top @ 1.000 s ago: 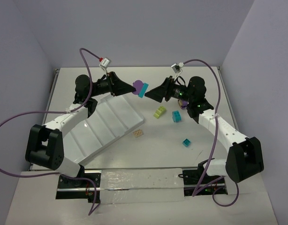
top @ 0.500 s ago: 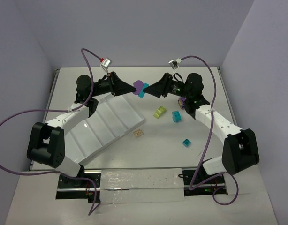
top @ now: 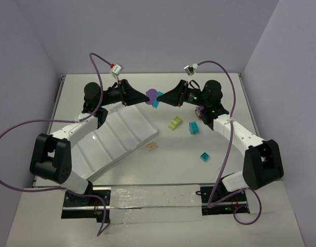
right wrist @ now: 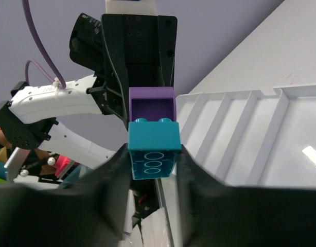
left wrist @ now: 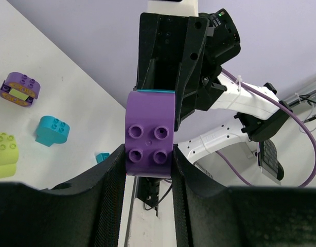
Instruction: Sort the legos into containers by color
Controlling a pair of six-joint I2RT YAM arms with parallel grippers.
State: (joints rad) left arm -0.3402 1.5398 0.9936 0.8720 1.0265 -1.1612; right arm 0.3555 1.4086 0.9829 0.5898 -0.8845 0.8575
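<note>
A purple lego and a teal lego are stuck together in the air, past the far end of the containers tray. My left gripper is shut on the purple lego, its studs toward the camera. My right gripper faces it and is shut on the teal lego, with the purple lego just beyond. On the table lie a lime lego, a teal lego, a small teal one, a beige one and a purple one.
The white ridged tray lies diagonally at the left of the table, under my left arm. The loose bricks lie to its right, below my right arm. Purple cables loop off both arms.
My right gripper has moved left onto the teal lego and gone from open to shut on it. The left gripper has held still with the purple lego.
</note>
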